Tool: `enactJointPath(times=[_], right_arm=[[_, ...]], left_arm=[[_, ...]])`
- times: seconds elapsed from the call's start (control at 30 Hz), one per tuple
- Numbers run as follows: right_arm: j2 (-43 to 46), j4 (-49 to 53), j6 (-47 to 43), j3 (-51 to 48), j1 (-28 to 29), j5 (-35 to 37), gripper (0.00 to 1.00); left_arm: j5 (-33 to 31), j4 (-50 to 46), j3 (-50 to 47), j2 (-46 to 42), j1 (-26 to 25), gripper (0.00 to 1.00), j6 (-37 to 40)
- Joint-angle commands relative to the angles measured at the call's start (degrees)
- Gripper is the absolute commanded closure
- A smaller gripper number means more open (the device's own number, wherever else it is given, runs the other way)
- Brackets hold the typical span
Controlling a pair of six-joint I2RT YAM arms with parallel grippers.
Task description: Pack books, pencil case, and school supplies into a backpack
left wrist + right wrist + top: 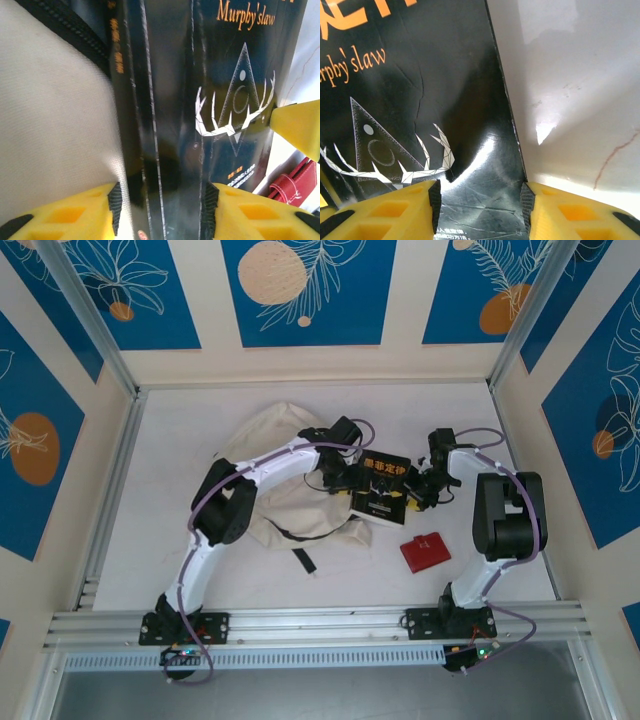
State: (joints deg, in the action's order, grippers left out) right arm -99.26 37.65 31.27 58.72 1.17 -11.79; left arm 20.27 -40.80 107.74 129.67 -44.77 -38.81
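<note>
The book lies with the black cover and its orange lettering on top, its left edge resting on the cream backpack. My left gripper is closing on its left side. In the left wrist view its gripper has its black pads on either side of the dark spine. My right gripper holds the right side. In the right wrist view its gripper has one pad on the glossy cover and the other at its edge. A red pencil case lies on the table in front of the book.
The backpack's black strap trails toward the front rail. In the left wrist view the red case and a yellow finger of the right gripper sit just past the book. Cream walls with blue panels enclose the table on three sides.
</note>
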Motion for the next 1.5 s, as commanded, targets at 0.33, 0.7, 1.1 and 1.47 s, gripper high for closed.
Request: enactJointPath(times=[0.33, 0.7, 1.1, 1.47], right_arm=[[-1.8, -1.1, -1.7, -0.5, 0.8, -3.6, 0.53], [4.0, 0.0, -0.3, -1.3, 0.0, -2.6, 0.5], [28.4, -5.0, 11.5, -6.0, -3.5, -16.7, 0.21], [32.1, -37.5, 44.7, -15.1, 8.9, -25.4, 0.11]], left_arm=[[13.9, 8.1, 0.3, -0.9, 0.8, 0.64, -6.2], [9.8, 5.3, 0.7, -4.3, 1.0, 1.0, -3.2], [4.0, 12.3, -8.9, -22.8, 6.1, 1.0, -6.9], [-13.9, 27.2, -32.3, -41.6, 9.5, 1.0, -23.0]])
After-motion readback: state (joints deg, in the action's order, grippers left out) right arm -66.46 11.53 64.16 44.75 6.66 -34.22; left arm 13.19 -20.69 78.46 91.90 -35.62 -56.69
